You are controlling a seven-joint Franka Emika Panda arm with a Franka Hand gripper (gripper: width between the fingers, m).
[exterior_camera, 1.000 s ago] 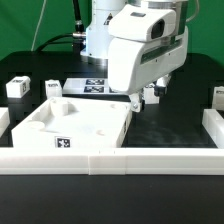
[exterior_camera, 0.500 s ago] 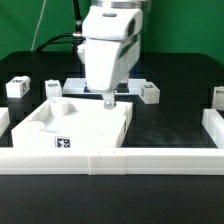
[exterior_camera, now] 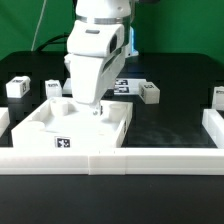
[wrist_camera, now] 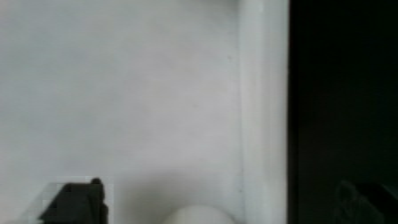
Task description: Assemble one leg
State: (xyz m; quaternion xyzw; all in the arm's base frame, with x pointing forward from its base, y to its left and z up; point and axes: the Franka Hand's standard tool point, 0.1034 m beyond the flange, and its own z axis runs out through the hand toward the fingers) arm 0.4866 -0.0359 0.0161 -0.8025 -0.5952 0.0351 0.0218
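The big white tray-like part (exterior_camera: 45,125) lies at the exterior view's left centre. My gripper (exterior_camera: 97,108) hangs low over its far right inner area. In the wrist view the gripper (wrist_camera: 219,198) has its dark fingers (wrist_camera: 75,203) far apart astride the tray's wall, and nothing is held between them. A small rounded white shape (wrist_camera: 196,214) sits below the gap, and I cannot tell what it is. Several legs lie loose on the black table: one (exterior_camera: 150,92) right of the arm, two at the left (exterior_camera: 17,87) (exterior_camera: 52,89), one at the far right (exterior_camera: 219,95).
The marker board (exterior_camera: 124,85) lies behind the arm, mostly hidden by it. A low white wall (exterior_camera: 110,160) runs along the front, with side pieces at the right (exterior_camera: 213,125) and left (exterior_camera: 4,122). A white bump (exterior_camera: 60,103) stands in the tray's far left corner.
The arm has swung from beside the right-hand leg toward the exterior view's left and now hangs over the tray. That leg has stayed where it was.
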